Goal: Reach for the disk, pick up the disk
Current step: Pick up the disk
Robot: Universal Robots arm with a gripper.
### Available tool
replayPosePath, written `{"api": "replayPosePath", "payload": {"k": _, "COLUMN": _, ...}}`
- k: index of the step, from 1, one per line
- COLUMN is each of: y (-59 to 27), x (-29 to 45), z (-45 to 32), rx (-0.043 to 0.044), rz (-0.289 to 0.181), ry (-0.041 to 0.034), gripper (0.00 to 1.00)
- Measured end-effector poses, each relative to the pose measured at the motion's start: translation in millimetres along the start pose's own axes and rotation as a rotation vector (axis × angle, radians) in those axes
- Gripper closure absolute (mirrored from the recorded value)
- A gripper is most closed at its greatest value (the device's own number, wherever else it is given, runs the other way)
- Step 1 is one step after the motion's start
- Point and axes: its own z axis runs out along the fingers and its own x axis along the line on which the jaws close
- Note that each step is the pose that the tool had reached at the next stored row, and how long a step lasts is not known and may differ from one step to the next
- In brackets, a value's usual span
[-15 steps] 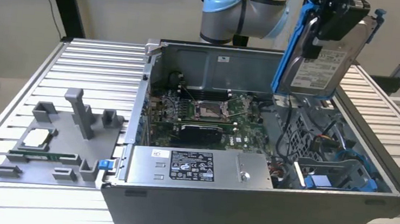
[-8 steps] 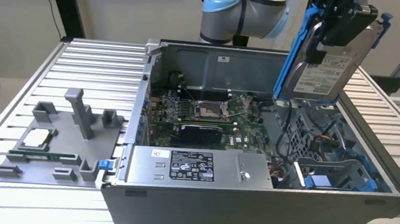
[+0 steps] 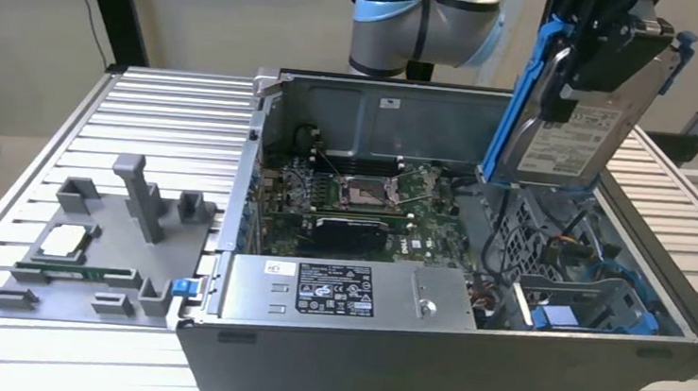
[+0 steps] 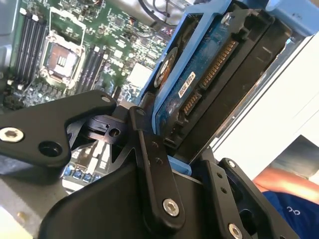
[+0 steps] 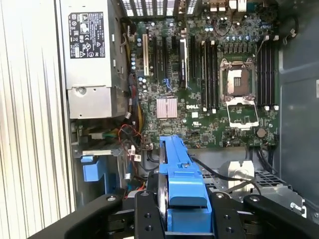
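The disk, a silver hard drive with a white label and a blue plastic frame, hangs tilted above the right side of the open computer case in the exterior view. My gripper is shut on its upper end. In the first wrist view the blue frame of the disk stands edge-on between my black fingers. The second wrist view shows the disk's blue circuit side and connector clamped in the gripper.
Below the disk lie the motherboard and the drive bay with blue rails. A grey power supply box sits at the case front. A grey fixture rests on the slatted table at the exterior view's left. A person's arm is nearby.
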Motion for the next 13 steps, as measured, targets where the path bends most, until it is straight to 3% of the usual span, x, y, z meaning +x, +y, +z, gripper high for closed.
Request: {"api": "replayPosePath", "payload": {"k": 13, "y": -2.0, "x": 27.4, "z": 0.6, "rx": 0.0000, "rz": 0.000, "ry": 0.0000, "gripper": 1.00}}
